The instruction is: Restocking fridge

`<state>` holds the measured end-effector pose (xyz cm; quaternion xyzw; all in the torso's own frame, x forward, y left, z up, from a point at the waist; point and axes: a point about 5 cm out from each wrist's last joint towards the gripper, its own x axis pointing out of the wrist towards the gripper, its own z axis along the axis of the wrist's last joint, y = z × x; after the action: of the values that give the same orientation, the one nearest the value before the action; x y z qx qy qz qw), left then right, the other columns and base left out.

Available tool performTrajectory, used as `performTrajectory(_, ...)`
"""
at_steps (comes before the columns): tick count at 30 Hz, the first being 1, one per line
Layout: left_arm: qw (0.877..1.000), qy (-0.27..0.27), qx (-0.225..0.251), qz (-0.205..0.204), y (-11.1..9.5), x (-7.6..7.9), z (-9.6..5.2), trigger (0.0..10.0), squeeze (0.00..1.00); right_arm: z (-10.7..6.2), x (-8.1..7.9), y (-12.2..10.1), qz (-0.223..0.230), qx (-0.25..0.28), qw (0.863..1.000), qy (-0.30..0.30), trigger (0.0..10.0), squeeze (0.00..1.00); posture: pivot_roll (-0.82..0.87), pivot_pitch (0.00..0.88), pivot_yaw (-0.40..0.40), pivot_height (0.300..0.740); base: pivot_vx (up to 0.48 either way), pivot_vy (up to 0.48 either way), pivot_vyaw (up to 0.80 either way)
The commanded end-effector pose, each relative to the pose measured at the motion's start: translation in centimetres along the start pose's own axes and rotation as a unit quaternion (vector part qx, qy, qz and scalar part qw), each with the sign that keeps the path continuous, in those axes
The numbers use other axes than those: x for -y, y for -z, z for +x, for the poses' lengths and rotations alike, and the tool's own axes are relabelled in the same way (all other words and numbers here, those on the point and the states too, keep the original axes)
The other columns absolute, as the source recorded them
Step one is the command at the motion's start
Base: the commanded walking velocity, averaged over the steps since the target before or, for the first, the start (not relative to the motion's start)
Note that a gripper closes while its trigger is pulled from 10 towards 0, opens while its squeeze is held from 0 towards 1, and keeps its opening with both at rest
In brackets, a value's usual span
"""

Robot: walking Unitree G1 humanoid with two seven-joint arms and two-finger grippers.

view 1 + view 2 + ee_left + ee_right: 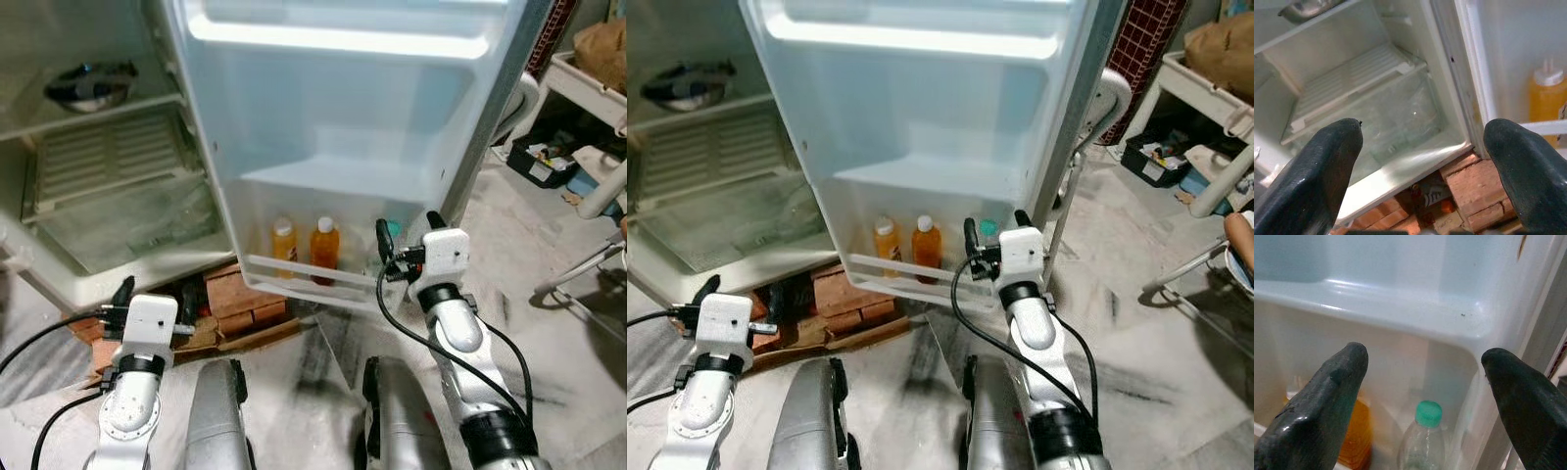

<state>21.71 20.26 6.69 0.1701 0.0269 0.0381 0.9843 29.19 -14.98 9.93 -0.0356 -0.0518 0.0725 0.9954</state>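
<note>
A clear bottle (1421, 440) with a green cap, probably water, stands in the fridge door's bottom shelf (294, 272) beside two orange bottles (324, 248). The right hand (1422, 382) hovers above, fingers apart; the left hand (1422, 161) is likewise spread.

door (343, 108): smooth glossy white plastic
bottle (1421, 440): clear plastic, matt green cap
orange bottles (324, 247): translucent plastic
bowl (90, 84): shiny metal
bricks (245, 299): rough red clay
fingers (1327, 401): dark, slightly glossy rubbery
arms (456, 323): silver metal
floor (549, 362): smooth, whitish, grey-veined marble
</note>
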Motion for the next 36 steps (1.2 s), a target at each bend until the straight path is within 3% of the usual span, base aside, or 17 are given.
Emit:
performTrajectory(1, 1.0, -0.001, 0.004, -0.008, -0.3, -0.4, 0.2, 10.0, 0.0, 0.5, 0.1, -2.2, 0.004, 0.04, 0.999, -0.006, 10.0, 0.0, 0.03, 0.004, 0.009, 0.677, 0.0, 0.0, 0.0)
performTrajectory(10, 1.0, 0.01, 0.019, -0.019, -1.2, 0.2, 1.1, 10.0, 0.0, 0.3, 0.3, -2.3, 0.003, 0.027, 1.0, -0.009, 10.0, 0.0, 0.02, 0.0, 0.006, 0.74, 0.0, 0.0, 0.0)
performTrajectory(30, 0.999, 0.022, 0.02, -0.02, -1.3, 1.3, 1.8, 10.0, 0.0, -0.7, 0.1, -0.8, 0.013, -0.021, 1.0, -0.018, 10.0, 0.0, 0.01, 0.0, 0.001, 0.74, 0.0, 0.0, 0.0)
performTrajectory(36, 0.999, 0.022, 0.018, -0.019, -1.2, 1.3, 2.0, 10.0, 0.0, -0.7, 0.1, -0.6, 0.014, -0.026, 0.999, -0.022, 10.0, 0.0, 0.01, 0.0, -0.001, 0.74, -0.284, 0.0, 0.0)
